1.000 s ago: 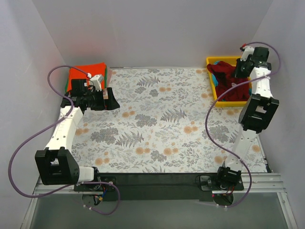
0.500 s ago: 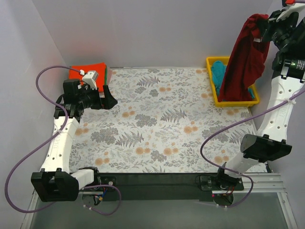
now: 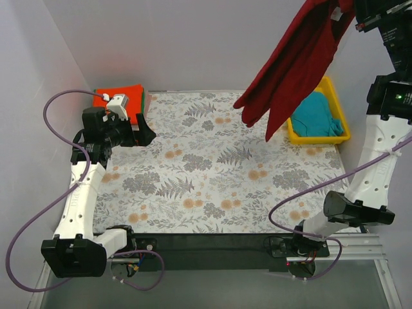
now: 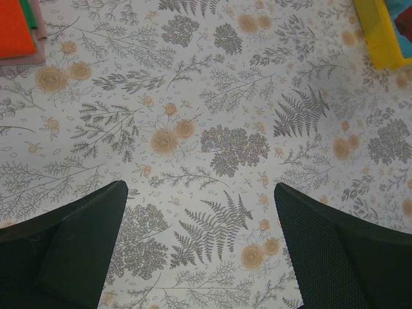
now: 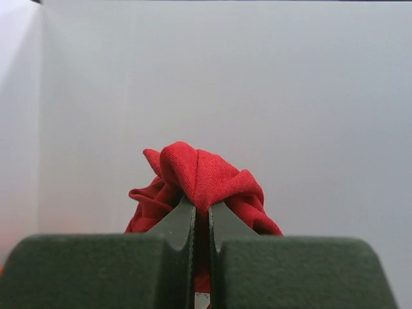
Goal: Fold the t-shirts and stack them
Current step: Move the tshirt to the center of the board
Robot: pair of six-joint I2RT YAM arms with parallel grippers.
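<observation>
My right gripper [image 3: 351,9] is raised high at the back right and is shut on the dark red t-shirt [image 3: 299,61]. The shirt hangs down and to the left over the table's back right part. In the right wrist view the jaws [image 5: 201,222] pinch a bunched fold of the red cloth [image 5: 203,170]. A teal t-shirt [image 3: 317,121] lies in the yellow bin [image 3: 341,136]. A folded stack with the orange-red t-shirt [image 3: 119,95] on top sits at the back left. My left gripper [image 3: 145,132] is open and empty beside that stack, above the floral cloth [image 4: 199,238].
The floral tablecloth [image 3: 212,174] covers the table. White walls close in on the left, back and right. The left wrist view shows the stack's corner [image 4: 14,29] at top left and the yellow bin's corner [image 4: 376,32] at top right.
My right arm has lifted the dark red t-shirt out of the bin, up high and leftward, uncovering the teal shirt. My left arm has drawn back slightly.
</observation>
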